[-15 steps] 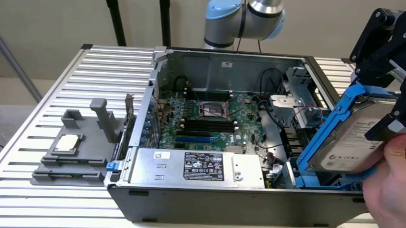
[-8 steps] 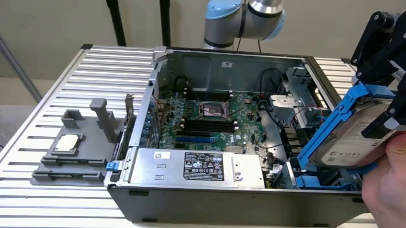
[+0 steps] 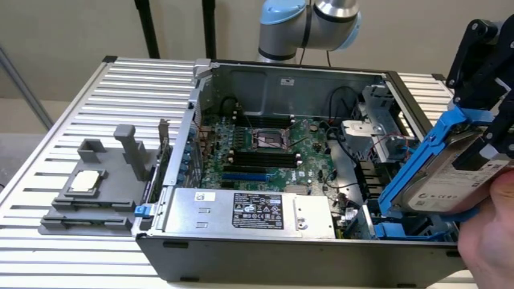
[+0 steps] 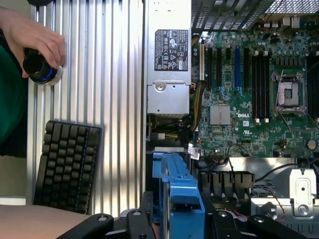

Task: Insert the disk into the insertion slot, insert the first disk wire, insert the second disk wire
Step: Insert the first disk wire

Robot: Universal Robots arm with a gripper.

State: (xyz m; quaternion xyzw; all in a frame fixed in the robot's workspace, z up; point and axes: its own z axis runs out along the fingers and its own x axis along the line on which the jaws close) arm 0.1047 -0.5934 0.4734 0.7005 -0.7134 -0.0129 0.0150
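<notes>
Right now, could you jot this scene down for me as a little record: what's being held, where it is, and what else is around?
held item: the disk in its blue carrier, tilted
jaws: not yet shut on the disk
position: over the insertion slot, at the open computer case's corner on the exterior view's right; not seated
inside case: motherboard, power-supply box
people: a hand on a knob, near a keyboard; another holding the disk

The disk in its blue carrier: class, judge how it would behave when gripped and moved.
Probably stiff: the disk is held tilted in a person's hand without sagging. Its metal casing suggests it is heavy for its size. The blue carrier looks like smooth plastic, so it may slip.
</notes>
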